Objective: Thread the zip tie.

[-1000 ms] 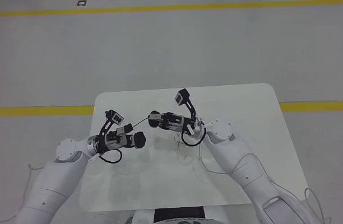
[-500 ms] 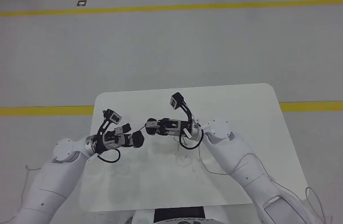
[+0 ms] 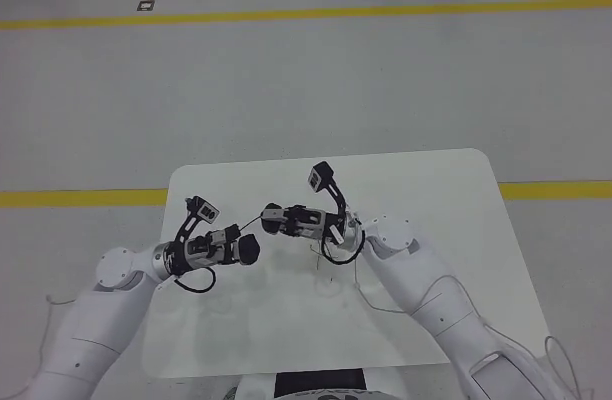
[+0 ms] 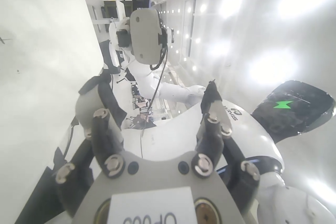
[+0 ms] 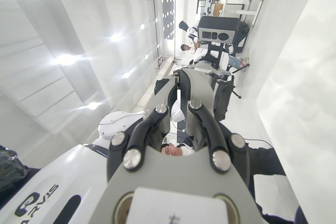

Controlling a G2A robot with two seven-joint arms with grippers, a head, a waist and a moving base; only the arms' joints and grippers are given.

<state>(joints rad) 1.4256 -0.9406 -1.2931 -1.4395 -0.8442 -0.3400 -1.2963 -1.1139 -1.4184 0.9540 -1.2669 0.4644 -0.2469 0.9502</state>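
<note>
Right hand [image 3: 269, 217] narrow, pinching zip tie [image 3: 249, 221] — strap slanting just beside left hand [image 3: 250, 248], spread wide

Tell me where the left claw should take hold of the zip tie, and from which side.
Grip the zip tie partway along its thin free length, clear of the right claw, which seems shut on one end. The strap runs slantwise toward the open left claw, so probably come in from that side, closing across the strap rather than along it.
</note>
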